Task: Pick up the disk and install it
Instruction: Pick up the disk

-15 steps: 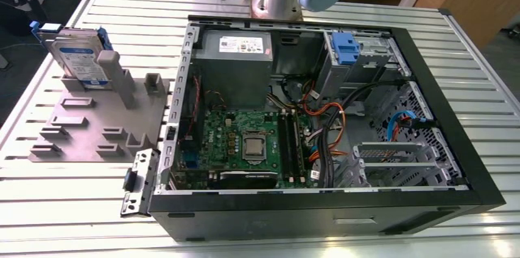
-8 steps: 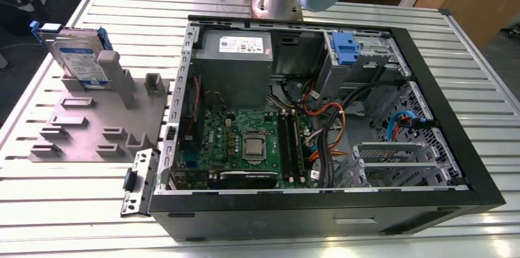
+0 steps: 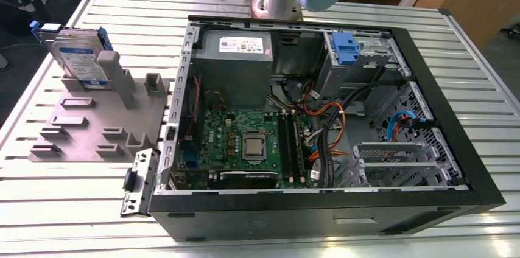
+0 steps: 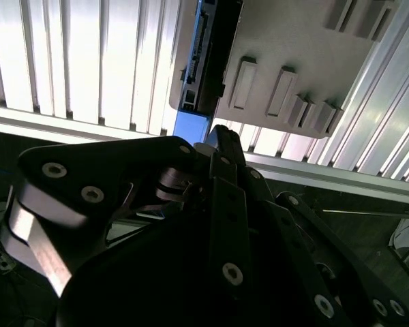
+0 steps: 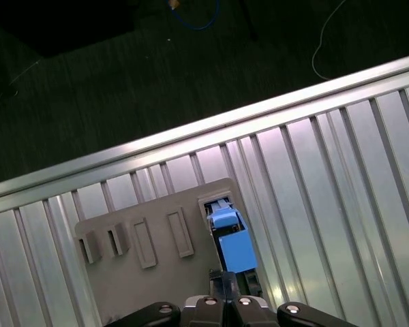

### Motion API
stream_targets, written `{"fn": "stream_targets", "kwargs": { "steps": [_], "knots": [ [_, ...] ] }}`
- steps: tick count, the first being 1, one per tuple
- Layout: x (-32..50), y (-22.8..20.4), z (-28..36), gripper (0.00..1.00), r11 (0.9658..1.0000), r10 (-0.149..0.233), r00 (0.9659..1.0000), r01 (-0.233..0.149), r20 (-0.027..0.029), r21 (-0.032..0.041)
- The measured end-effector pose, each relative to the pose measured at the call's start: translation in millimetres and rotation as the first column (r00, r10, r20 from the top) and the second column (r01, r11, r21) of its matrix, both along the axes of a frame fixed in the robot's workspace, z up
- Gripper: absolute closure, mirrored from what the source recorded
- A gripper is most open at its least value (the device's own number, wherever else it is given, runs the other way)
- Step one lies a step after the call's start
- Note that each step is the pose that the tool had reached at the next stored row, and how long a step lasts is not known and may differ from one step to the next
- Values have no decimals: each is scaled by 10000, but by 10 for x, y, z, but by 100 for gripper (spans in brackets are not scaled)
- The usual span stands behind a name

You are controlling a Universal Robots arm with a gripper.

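Disk [image 3: 78, 57] parked upright in the grey holder [image 3: 81, 130], beside the open computer case [image 3: 325, 212].

In the exterior view the disk is seen standing on edge in a slot at the far end of the holder, at the exterior view's left of the case, on the slatted metal desk [image 3: 73, 221]; its blue carrier frame is seen at the top edge. The case is laid on its side with the board exposed. In both wrist views the tool [image 5: 223, 278] [image 4: 215, 133] is pointed down at the disk [image 5: 233, 251] [image 4: 194, 68] and holder [image 5: 126, 286] [image 4: 286, 41]. Nothing is held by it. The tool is together, not apart.
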State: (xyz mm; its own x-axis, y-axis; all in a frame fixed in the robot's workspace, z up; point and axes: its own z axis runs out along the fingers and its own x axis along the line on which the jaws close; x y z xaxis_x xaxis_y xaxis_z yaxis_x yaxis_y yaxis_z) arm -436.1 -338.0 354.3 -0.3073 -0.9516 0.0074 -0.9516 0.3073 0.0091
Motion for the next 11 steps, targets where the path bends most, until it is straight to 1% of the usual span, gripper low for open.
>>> {"fn": "stream_targets", "kwargs": {
  "steps": [7,8,9,11],
  "knots": [
    [0,0,0,89,10000,1,10000,-1,0,0],
    [0,0,0,89,10000,1,10000,-1,0,0],
    [0,0,0,82,10000,1,10000,-1,0,0],
    [0,0,0,82,10000,1,10000,-1,0,0]
  ]
}}
